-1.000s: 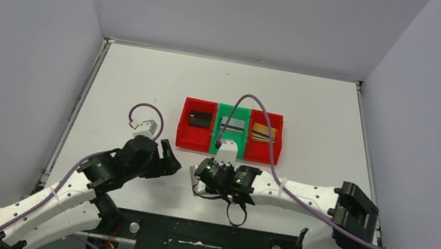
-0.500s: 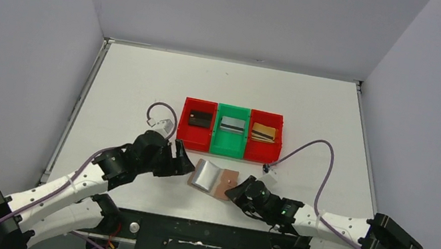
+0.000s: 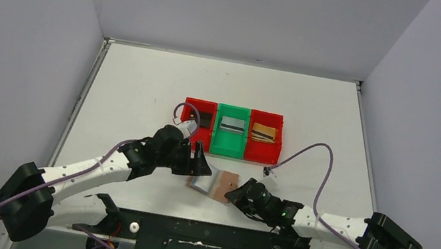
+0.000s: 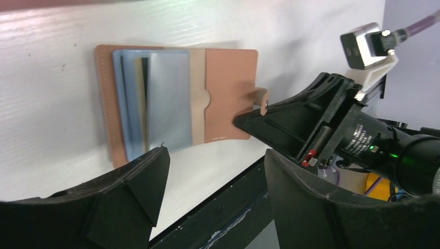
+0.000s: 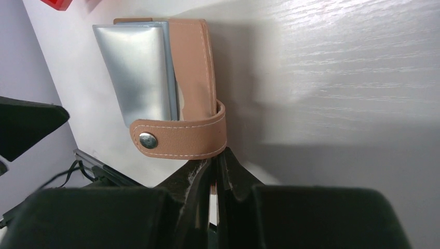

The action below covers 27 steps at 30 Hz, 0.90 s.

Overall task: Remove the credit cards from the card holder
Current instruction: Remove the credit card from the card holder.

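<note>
The card holder [image 3: 221, 184] lies open, low in the middle of the top view, with its clear plastic sleeves on the left half. My left gripper [image 4: 215, 176], fingers apart, hangs just short of it. The sleeves' long axis runs up the wrist frame, their near end by the lower-left finger. My right gripper [image 5: 215, 166], fingers together, touches the snap tab [image 5: 176, 137].

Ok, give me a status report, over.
Left gripper open, over the card holder. Right gripper shut, tip at its snap tab. Holder open, clear plastic sleeves showing. Nothing in the way.
</note>
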Each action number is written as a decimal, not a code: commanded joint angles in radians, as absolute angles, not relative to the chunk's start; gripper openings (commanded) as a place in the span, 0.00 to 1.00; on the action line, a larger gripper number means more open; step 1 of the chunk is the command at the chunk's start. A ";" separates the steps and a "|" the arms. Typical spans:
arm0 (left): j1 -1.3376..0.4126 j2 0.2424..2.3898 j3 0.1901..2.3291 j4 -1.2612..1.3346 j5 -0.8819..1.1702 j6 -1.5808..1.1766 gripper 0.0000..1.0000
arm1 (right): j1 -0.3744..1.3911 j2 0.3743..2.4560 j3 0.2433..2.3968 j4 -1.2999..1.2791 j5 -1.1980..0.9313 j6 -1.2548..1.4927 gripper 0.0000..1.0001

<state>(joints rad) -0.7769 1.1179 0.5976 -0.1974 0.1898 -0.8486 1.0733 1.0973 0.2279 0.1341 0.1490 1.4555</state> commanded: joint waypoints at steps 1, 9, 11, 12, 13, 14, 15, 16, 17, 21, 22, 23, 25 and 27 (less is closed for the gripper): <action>-0.784 1.128 0.650 -0.101 0.199 -0.822 0.67 | 1.068 1.132 0.259 0.169 0.150 1.450 0.03; -0.784 1.209 0.646 -0.131 0.143 -0.831 0.67 | 1.068 1.165 0.262 0.175 0.144 1.456 0.03; -0.785 1.225 0.647 -0.119 0.152 -0.830 0.67 | 1.067 1.161 0.262 0.174 0.146 1.455 0.03; -0.785 1.227 0.646 -0.110 0.156 -0.831 0.67 | 1.067 1.159 0.262 0.174 0.148 1.455 0.03; -0.785 1.228 0.646 -0.102 0.157 -0.831 0.67 | 1.067 1.157 0.262 0.171 0.150 1.454 0.03; -0.785 1.229 0.646 -0.096 0.159 -0.831 0.67 | 1.068 1.155 0.261 0.167 0.152 1.455 0.03; -0.784 1.230 0.646 -0.090 0.161 -0.831 0.67 | 1.067 1.156 0.261 0.164 0.153 1.454 0.03; -0.785 1.232 0.646 -0.086 0.161 -0.830 0.67 | 1.067 1.154 0.261 0.161 0.153 1.456 0.03; -0.785 1.236 0.647 -0.087 0.161 -0.830 0.67 | 1.068 1.154 0.261 0.162 0.153 1.456 0.03; -0.785 1.260 0.643 -0.087 0.153 -0.830 0.67 | 1.067 1.155 0.262 0.164 0.153 1.454 0.04; -0.785 1.268 0.643 -0.086 0.150 -0.830 0.67 | 1.067 1.157 0.263 0.165 0.153 1.453 0.04; -0.785 1.277 0.644 -0.085 0.149 -0.829 0.67 | 1.067 1.158 0.264 0.166 0.153 1.453 0.04; -0.785 1.291 0.644 -0.078 0.153 -0.828 0.67 | 1.067 1.163 0.266 0.166 0.152 1.451 0.04; -0.785 1.301 0.644 -0.068 0.159 -0.825 0.66 | 1.068 1.167 0.267 0.169 0.149 1.450 0.04</action>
<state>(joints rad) -0.7803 1.2850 0.6071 -0.1387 0.1574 -0.8448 1.0729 1.1584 0.2356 0.1558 0.1406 1.4555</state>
